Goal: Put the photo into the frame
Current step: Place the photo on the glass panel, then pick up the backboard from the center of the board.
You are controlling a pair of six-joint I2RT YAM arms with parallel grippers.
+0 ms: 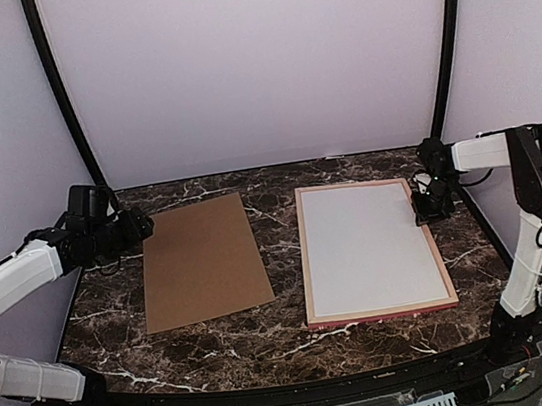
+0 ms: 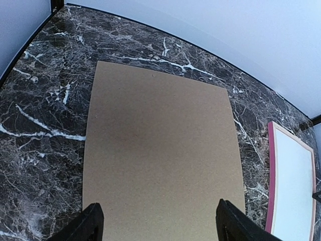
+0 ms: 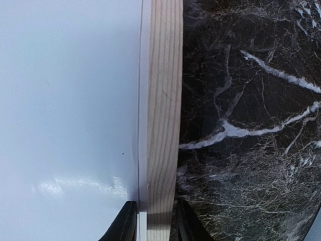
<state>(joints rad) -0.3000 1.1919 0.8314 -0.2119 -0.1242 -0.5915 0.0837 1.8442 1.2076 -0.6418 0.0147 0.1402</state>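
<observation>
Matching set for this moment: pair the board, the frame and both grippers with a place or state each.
Things:
1. brown board
2. frame
3. left gripper
4. right gripper

Places or states:
A. open, holding nothing
B. closed on the frame's right edge
C. lying flat, left of the frame
D. filled by a white sheet

Pairs: 1-C, 2-D, 3-A, 4-B
</observation>
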